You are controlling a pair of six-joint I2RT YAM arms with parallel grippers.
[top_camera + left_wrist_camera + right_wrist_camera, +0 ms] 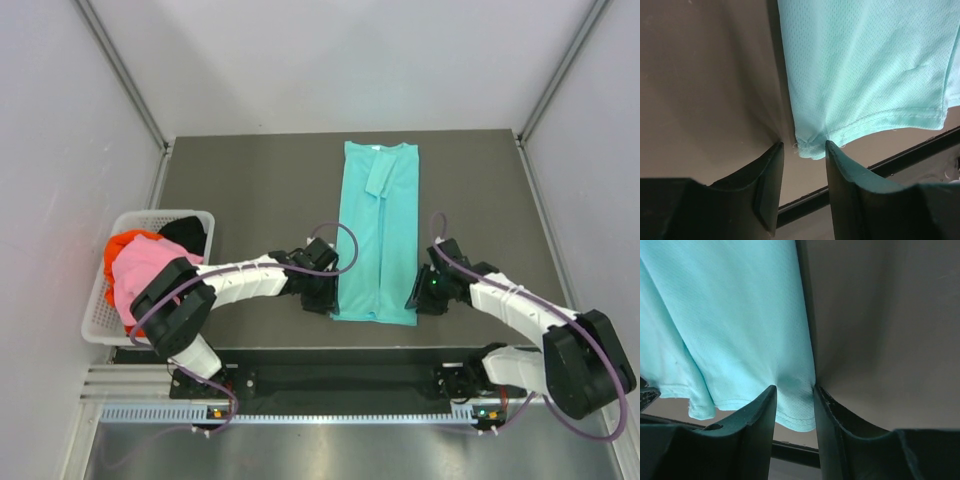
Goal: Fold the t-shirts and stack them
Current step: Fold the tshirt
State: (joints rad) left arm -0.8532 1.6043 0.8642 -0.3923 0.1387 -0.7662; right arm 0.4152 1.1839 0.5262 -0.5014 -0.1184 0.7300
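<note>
Step in hand: folding the teal t-shirt (pixel 378 230). It is already folded lengthwise into a long narrow strip, and I judge that the crosswise fold, hem up towards collar, is about to start.
Teal t-shirt, place: flat on the table (pixel 250 180), right of the middle, with the collar near the far edge and the hem close to the near edge.
Other t-shirts: the pink t-shirt (pixel 145 275), red-orange t-shirt (pixel 120 245) and black t-shirt (pixel 185 232) lie heaped in the white basket (pixel 150 215) at the table's left edge. None is folded, so most of the task remains.
Left gripper (pixel 804 145): down at the hem's near-left corner. The fingers are partly apart, the bunched corner sits in the gap, and a sliver of table shows between the cloth and one finger, so it does not look clamped.
Right gripper (pixel 794 387): down at the hem's near-right corner. The fingers are partly apart and cloth fills the gap from finger to finger. I cannot tell whether it pinches or only straddles.
Arm pose: both arms reach in low from the near edge with elbows bent outward. The wrists turn inward toward each other, one on each side of the strip.
Next move calls for: both corners firmly pinched through all layers, then an even lift and carry towards the far edge, kept level so the strip lands square.
Risk: a loose left corner would slip out and skew the fold.
</note>
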